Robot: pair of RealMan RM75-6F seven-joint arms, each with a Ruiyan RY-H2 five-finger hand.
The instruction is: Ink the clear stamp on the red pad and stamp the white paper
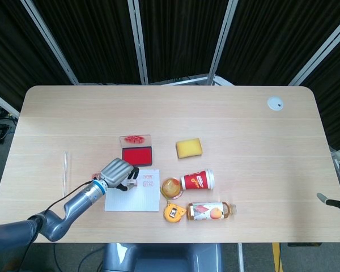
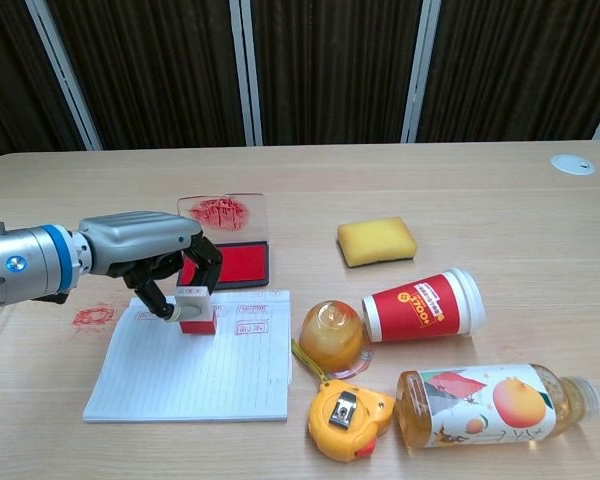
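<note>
My left hand (image 2: 160, 262) (image 1: 117, 171) grips the clear stamp (image 2: 195, 309), a white block with a red base, holding it upright over the upper part of the white lined paper (image 2: 195, 370) (image 1: 133, 198). Whether the base touches the sheet I cannot tell. Several faint red prints (image 2: 252, 310) mark the paper's top edge. The red ink pad (image 2: 235, 264) (image 1: 137, 156) lies just behind the paper, its clear lid (image 2: 221, 214) propped up with red smears. My right hand (image 1: 337, 199) shows only as a sliver at the right edge of the head view.
Right of the paper lie an orange jelly cup (image 2: 331, 335), a yellow tape measure (image 2: 346, 418), a tipped red paper cup (image 2: 424, 305) and a juice bottle (image 2: 490, 402). A yellow sponge (image 2: 377, 241) sits behind them. A red ink smudge (image 2: 93, 317) marks the table left of the paper.
</note>
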